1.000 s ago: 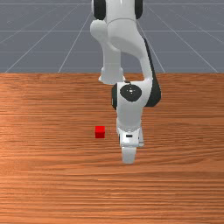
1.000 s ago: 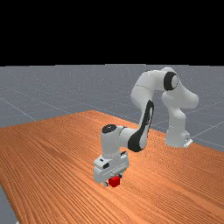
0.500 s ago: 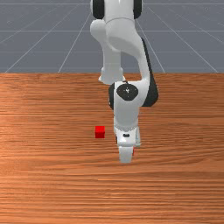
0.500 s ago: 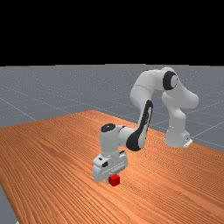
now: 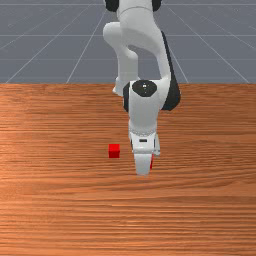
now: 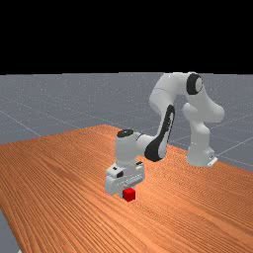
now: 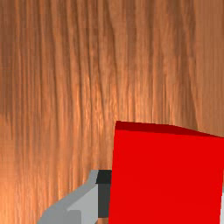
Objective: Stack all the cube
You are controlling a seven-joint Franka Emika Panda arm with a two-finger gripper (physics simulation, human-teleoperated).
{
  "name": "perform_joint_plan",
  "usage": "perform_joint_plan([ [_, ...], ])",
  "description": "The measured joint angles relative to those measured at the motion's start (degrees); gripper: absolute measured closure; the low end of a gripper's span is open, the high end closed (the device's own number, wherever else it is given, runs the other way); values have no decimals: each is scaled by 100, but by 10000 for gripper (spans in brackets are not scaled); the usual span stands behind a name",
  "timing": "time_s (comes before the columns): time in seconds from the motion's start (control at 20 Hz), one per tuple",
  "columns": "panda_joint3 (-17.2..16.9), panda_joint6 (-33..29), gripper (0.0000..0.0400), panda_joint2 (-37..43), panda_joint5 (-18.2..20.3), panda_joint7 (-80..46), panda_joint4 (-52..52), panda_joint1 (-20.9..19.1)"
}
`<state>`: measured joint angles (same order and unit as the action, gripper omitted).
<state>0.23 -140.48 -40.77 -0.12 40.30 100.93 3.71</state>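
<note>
From my post, looking in on the Panda arm (image 6: 167,121): my gripper (image 6: 128,193) is pinching 1 red cube (image 6: 129,195). The wrist view bears that out. 1 finger (image 7: 81,203), light grey with a dark pad (image 7: 104,200), lies against a side of the cube. A sliver of the other finger (image 7: 222,210) stands at the opposite side. Count: 2 fingers, 1 cube between them.

Held cube is up off the wooden table (image 5: 60,215), just under the hand (image 5: 143,142). In the far view it sits at the low end of the gripper, with much of it in plain sight. In the front view only a narrow red strip of it peeks out, at the front view's right of the white finger end. The wrist view has it close to the camera: a broad bright face and 1 thin, darker face along its edge.

Loose cube (image 5: 114,151), also red, rests on the wood at the front view's left of the gripper, near it but apart. Cubes noted: 2. Not stacked: 1 in my grip, 1 on the table.

Hand points down at the wood. Grey floor (image 5: 40,45) lies beyond the table's far edge.
</note>
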Motion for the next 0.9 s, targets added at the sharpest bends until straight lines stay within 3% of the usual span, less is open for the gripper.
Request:
perform_joint_plan([
  [0.1, 6, 287, 207, 269, 4, 4, 22, -5],
  [0.15, 69, 846, 207, 318, -47, 301, -202, -55],
  [0.25, 64, 1063, 207, 556, -36, 274, -209, -51],
  [0.4, 28, 1010, 207, 831, 4, 63, -39, -21],
  [0.55, -228, 1151, 207, 848, -443, -225, -37, 173],
  [0.9, -156, 1197, 207, 833, -93, 562, -61, -382],
])
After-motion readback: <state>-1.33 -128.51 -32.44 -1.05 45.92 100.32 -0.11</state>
